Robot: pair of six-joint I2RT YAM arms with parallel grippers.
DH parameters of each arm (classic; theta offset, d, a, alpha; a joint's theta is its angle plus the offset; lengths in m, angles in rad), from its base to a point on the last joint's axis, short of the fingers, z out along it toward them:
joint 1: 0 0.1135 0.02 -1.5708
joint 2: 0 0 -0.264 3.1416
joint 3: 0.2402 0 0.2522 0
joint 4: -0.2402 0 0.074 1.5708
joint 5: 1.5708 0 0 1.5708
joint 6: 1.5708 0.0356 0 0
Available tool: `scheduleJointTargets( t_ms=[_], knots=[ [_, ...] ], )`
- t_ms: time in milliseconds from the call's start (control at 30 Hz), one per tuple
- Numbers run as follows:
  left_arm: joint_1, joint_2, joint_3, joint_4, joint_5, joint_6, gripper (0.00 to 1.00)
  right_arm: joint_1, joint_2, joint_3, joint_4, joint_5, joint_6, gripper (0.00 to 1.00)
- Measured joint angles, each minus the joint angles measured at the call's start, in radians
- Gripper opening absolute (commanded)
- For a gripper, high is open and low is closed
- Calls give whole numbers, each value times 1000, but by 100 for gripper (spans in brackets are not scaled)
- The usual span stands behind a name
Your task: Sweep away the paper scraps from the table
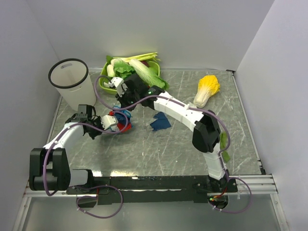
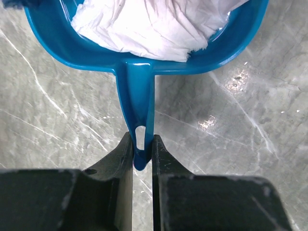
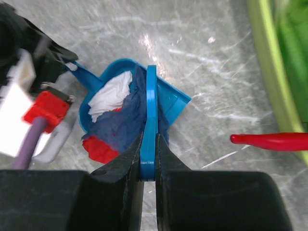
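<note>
Left jaws clamped on dustpan handle (image 2: pixel 140 96), right jaws gripping blue sweeper (image 3: pixel 151 106), paper scraps (image 3: pixel 113 91) in dustpan (image 3: pixel 176 102)

We are looking at the grey-green veined table (image 1: pixel 159 149), which is carrying a white bin (image 1: pixel 72 89), a lime-green tray (image 3: pixel 267 72), a yellow cabbage (image 1: pixel 207 90), a dark blue paper scrap (image 1: pixel 160 122) and a blue dustpan (image 2: pixel 96 57).

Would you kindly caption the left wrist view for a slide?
Left pincer clamps the blue dustpan handle; white paper scrap inside, above marble table.
</note>
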Motion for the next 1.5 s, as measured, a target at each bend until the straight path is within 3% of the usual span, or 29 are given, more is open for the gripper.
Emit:
scheduleJointTargets(
  t_ms=[267,700,1100,1500],
  knots=[
    [0,-5,0,17,19,-8,1,0,-108,-3,1,-7,-15,0],
    [0,-43,2,18,35,-13,1,-13,-148,-9,2,24,-36,0],
    [0,-101,93,-95,43,-18,1,-261,-426,-143,91,99,62,0],
    [0,-118,300,-209,63,-106,1,-330,-436,-321,72,159,111,0]
  ],
)
